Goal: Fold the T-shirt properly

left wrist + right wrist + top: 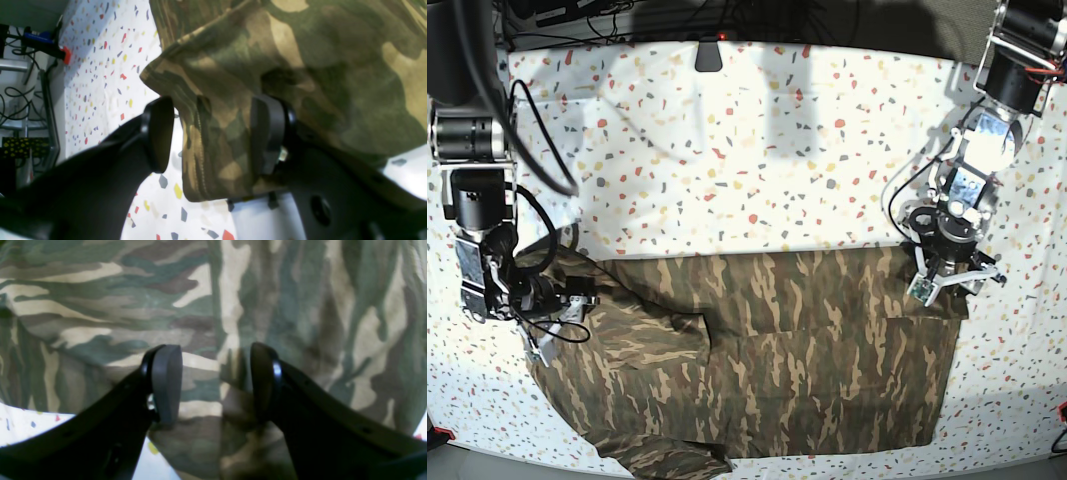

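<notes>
On speckled table [757, 150]: one T-shirt [777, 350], two grippers spread.

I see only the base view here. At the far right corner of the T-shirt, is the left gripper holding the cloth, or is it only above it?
Observer: In the left wrist view the left gripper stands open, with a hemmed corner of the T-shirt between its pads, not pinched.
Operator: And the right gripper, at the other end?
Observer: The right gripper is also open, its fingers apart over flat cloth.
Operator: Is the cloth bunched there?
Observer: Only soft wrinkles; the speckled table shows just beyond the shirt's edge.
</notes>
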